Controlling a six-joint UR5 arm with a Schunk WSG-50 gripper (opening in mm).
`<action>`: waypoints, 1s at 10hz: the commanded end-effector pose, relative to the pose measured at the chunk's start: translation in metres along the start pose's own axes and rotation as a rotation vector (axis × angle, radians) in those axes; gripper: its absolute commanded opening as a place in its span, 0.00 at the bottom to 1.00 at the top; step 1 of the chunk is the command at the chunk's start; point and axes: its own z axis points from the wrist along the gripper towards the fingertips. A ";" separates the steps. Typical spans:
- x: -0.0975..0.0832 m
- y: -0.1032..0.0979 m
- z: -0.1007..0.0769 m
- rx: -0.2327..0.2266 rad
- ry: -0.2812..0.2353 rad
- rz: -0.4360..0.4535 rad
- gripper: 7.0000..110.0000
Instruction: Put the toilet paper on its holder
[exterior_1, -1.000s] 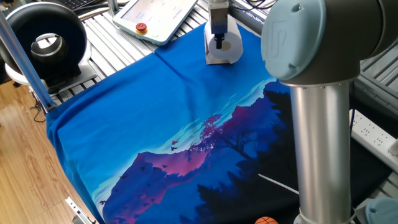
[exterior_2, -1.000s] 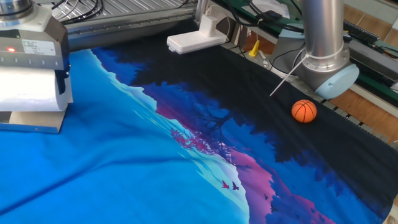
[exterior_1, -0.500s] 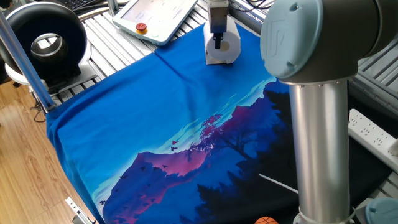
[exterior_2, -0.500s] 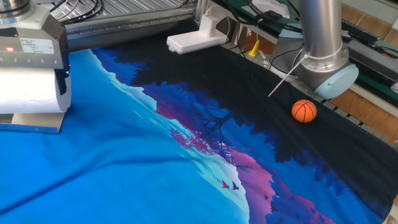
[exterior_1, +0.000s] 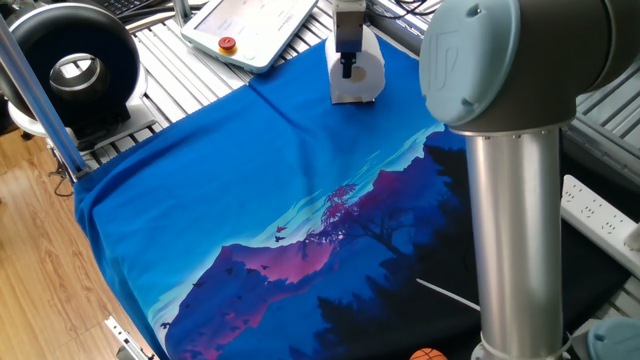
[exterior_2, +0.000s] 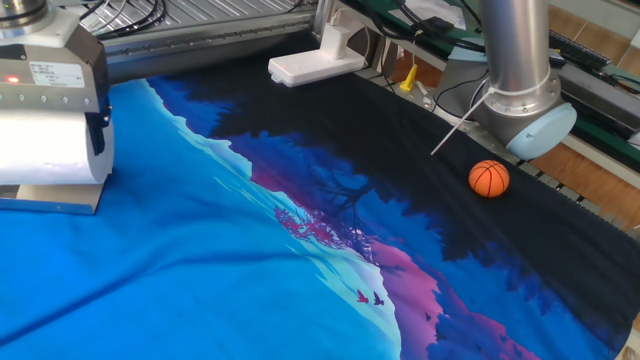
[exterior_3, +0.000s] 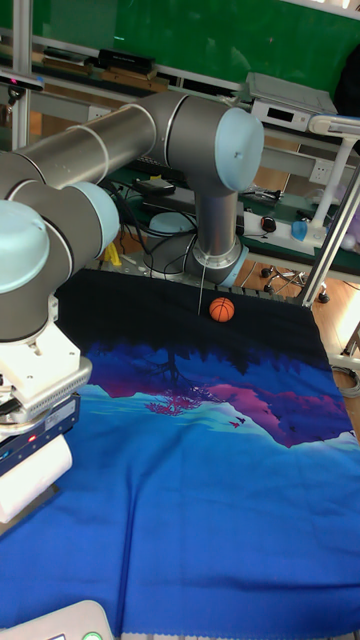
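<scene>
The toilet paper (exterior_1: 368, 70) is a white roll at the far end of the blue cloth, lying sideways just above the holder's flat base (exterior_1: 352, 98). My gripper (exterior_1: 348, 66) comes down from above and is shut on the roll, with a black finger (exterior_2: 100, 138) against its end face. In the other fixed view the roll (exterior_2: 40, 150) hangs under the grey gripper body, right over the base (exterior_2: 55, 197). The tall fixed view shows the roll (exterior_3: 35, 475) at the lower left. The holder's upright part is hidden behind the roll.
A black ring-shaped device (exterior_1: 75, 65) and a white pendant (exterior_1: 250, 25) lie beyond the cloth's far corner. A small orange ball (exterior_2: 489, 178) rests on the dark part of the cloth near the arm's base (exterior_2: 520, 90). A white lamp foot (exterior_2: 312, 65) sits at the table edge.
The gripper and the roll have barely moved. Nothing else moved.
</scene>
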 end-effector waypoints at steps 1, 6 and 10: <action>0.003 0.000 -0.001 -0.004 0.007 -0.013 0.00; 0.010 -0.004 -0.001 0.012 0.037 -0.027 0.00; 0.007 -0.013 0.002 0.013 0.018 -0.039 0.00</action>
